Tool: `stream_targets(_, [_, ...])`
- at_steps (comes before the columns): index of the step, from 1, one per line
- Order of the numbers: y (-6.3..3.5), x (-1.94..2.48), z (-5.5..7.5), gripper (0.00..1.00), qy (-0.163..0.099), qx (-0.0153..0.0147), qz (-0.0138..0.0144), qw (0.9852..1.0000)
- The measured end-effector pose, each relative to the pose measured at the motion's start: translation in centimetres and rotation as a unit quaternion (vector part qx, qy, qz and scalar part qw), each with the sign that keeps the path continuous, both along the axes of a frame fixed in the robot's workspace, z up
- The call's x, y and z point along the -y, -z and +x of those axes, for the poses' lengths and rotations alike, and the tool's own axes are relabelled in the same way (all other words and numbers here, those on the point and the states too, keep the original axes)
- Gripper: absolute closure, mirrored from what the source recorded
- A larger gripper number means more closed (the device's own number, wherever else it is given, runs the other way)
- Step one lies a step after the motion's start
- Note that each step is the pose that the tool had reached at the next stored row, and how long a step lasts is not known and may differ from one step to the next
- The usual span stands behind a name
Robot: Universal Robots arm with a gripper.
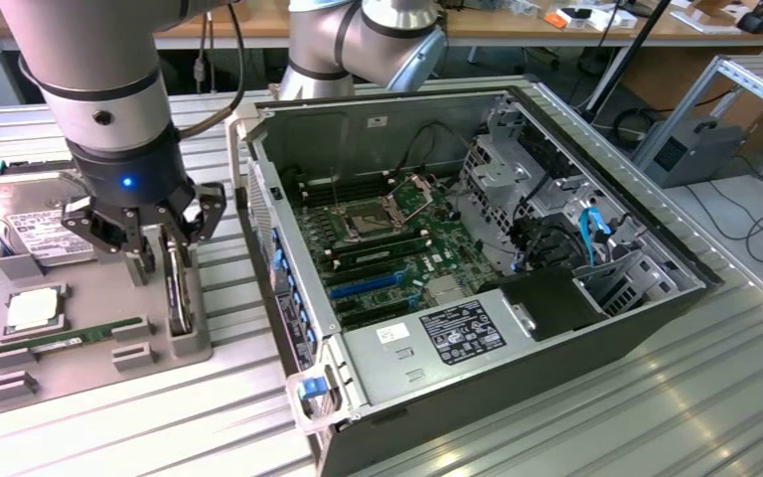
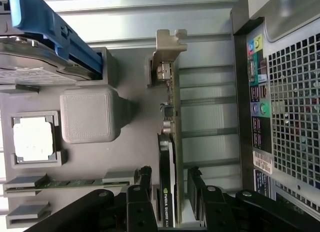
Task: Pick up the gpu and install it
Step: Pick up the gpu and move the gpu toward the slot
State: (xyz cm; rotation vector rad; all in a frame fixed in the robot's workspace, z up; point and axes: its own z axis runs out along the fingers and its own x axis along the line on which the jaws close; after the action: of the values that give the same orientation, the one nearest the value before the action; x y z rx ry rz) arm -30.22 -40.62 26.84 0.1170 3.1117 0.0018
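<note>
Part open at the claw (image 1: pixel 166 256), with nothing gripped; fingers (image 2: pixel 145 177) placed one on each side of the gpu (image 2: pixel 167 142), a sliver of gap showing against both faces, so straddling rather than pinching; lined up over the stretch of card away from its metal bracket (image 2: pixel 167 44), probably to leave that bracket free. Gpu stood on its long edge in a slot of the grey holder tray (image 1: pixel 90 388), at the exterior view's left; likely stood this way to offer both flat faces to a grip from above. Elsewhere on the tray, each in its own moulded recess and well apart from the card: hard drive (image 1: pixel 44 234) at the far end, processor (image 1: pixel 35 308) in the middle, RAM stick (image 1: pixel 71 341) nearer; apparently seated so that no part slides or crowds another. Just right of the tray, computer case (image 1: pixel 488 248) laid on its side with the panel off and the motherboard (image 1: pixel 395 238) facing up, which leaves its blue expansion slots (image 1: pixel 369 285) reachable from above. All carried on a ribbed metal desk (image 1: pixel 594 417).
</note>
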Motion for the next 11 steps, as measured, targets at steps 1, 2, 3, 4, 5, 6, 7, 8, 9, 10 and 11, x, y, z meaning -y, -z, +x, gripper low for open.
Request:
stream_targets(1, [0.06,0.00,0.00,0.58,0.000,0.0000,-0.0001,1.0000])
stream_targets(2, [0.12,0.00,0.00,0.58,0.000,0.0000,-0.0001,1.0000])
stream_targets(3, [0.18,0.00,0.00,0.58,0.000,0.0000,-0.0002,1.0000])
stream_targets(4, [0.25,0.00,0.01,0.58,0.000,0.0000,-0.0002,1.0000])
stream_targets(5, [0.47,0.00,0.02,0.58,0.000,0.0000,-0.0006,1.0000])
stream_targets(6, [0.60,0.00,0.05,0.58,0.000,0.0000,-0.0014,1.0000])
stream_targets(7, [0.69,0.00,0.07,0.58,0.000,0.0000,-0.0021,1.0000])
stream_targets(8, [0.77,-0.02,0.09,0.58,0.000,0.0000,-0.0031,1.0000])
stream_targets(9, [0.81,-0.03,0.09,0.58,0.000,-0.0001,-0.0035,1.0000])
stream_targets(10, [0.91,-0.08,0.12,0.58,0.000,0.0000,-0.0046,1.0000])
stream_targets(11, [0.96,-0.13,0.14,0.58,0.000,0.0000,-0.0052,1.0000])
